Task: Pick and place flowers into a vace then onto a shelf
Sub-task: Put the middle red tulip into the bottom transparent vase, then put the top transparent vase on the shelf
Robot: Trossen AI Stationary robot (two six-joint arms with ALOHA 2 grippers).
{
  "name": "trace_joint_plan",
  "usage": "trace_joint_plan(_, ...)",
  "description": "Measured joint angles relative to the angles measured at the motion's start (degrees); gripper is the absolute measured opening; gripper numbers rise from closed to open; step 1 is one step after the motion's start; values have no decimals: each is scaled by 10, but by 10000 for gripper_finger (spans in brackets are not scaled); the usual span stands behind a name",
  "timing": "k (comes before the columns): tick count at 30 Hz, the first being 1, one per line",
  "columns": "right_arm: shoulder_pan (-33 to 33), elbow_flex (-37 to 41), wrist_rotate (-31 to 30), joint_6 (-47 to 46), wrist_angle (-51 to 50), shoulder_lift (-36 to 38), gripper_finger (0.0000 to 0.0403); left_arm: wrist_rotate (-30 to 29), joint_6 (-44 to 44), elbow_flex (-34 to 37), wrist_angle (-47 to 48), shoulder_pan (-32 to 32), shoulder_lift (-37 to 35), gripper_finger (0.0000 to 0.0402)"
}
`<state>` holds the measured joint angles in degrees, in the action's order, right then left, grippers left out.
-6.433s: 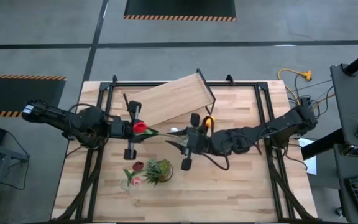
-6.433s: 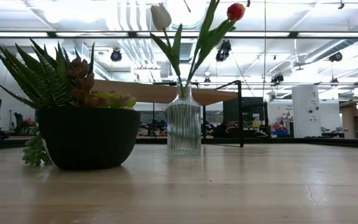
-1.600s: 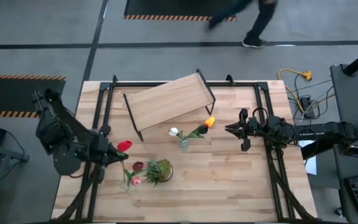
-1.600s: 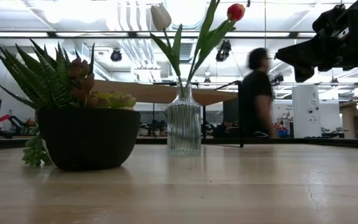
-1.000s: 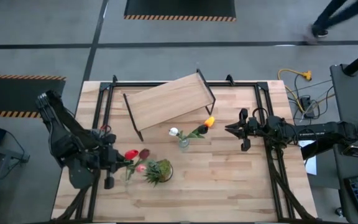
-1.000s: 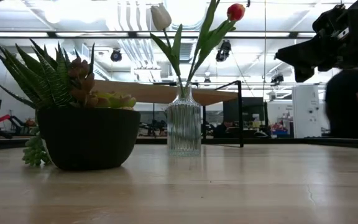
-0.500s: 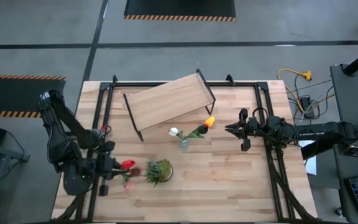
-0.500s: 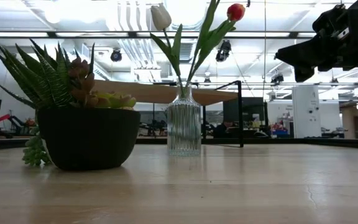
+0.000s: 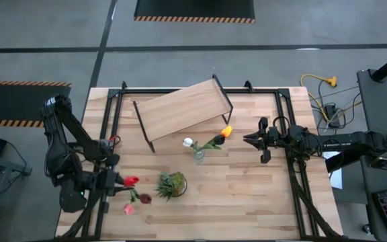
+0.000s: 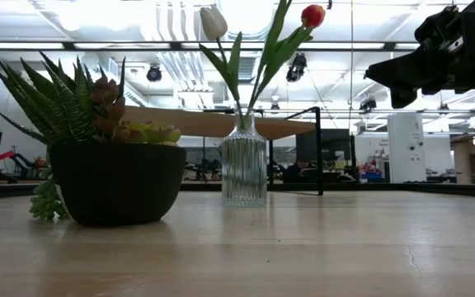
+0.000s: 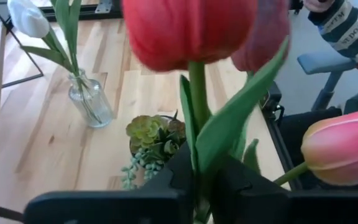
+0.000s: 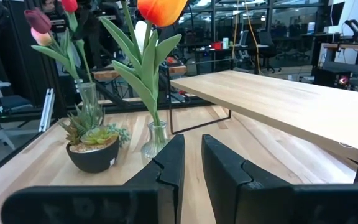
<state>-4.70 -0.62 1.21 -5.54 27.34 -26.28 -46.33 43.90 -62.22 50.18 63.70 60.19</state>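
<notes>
Across the wooden surface [image 9: 247, 195], the shelf [image 9: 180, 111] is sitting at a slant toward the back, a pale board on a thin black frame with a raised rail at each end. Its far corner is reaching close to the surface's back edge.

The left arm is hanging over the left edge, and the left gripper [image 9: 117, 181] is clamping the green stalk of the red one of three flowers [image 9: 132, 181] just inside that edge. I am counting one red head, one dark maroon and one pink, the last two standing in a glass vase, with long pointed leaves fanning around them.

The right gripper [image 9: 247, 140] is hovering right of centre, its fingers drawn almost together with nothing between them.

Beside the bunch, one dark bowl of succulents [image 9: 171, 185] is standing. A little behind it and well apart from the shelf, one ribbed glass vase [image 9: 198, 154] is standing upright, holding three more stems, a white tulip [image 9: 188, 142], a dark tulip and an orange tulip [image 9: 226, 131].

Bare wood is lying open across the whole front right.
</notes>
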Motion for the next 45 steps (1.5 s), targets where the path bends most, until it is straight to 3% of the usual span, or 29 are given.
trace_joint_plan(12, 0, 0, 0, 2, 0, 0, 47, 37, 6, -2, 20, 0, -55, 163)
trace_joint_plan(15, 0, 0, 0, 2, 0, 0, 47, 69, 4, -13, 20, 0, -78, 182)
trace_joint_plan(21, 0, 0, 0, -3, 0, 0, 47, 66, -58, -46, 19, 0, -118, 189)
trace_joint_plan(24, 0, 0, 0, -3, 0, 0, 47, 13, -109, -51, 18, 0, -133, 189)
trace_joint_plan(29, 0, 0, 0, -1, 0, 0, 47, -127, -215, -30, 6, -1, -145, 189)
trace_joint_plan(33, 0, 0, 0, -1, 0, 0, 47, -133, -304, -5, -60, -11, -167, 189)
trace_joint_plan(36, 0, 0, 0, -1, 0, 0, 47, -72, -400, 35, -173, -39, -197, 189)
trace_joint_plan(40, 0, 0, 0, -1, 0, 0, 47, 84, -589, 117, -365, -112, -242, 189)
trace_joint_plan(45, 0, 0, 0, -6, 0, 0, 47, 127, -590, 178, -388, -231, -313, 189)
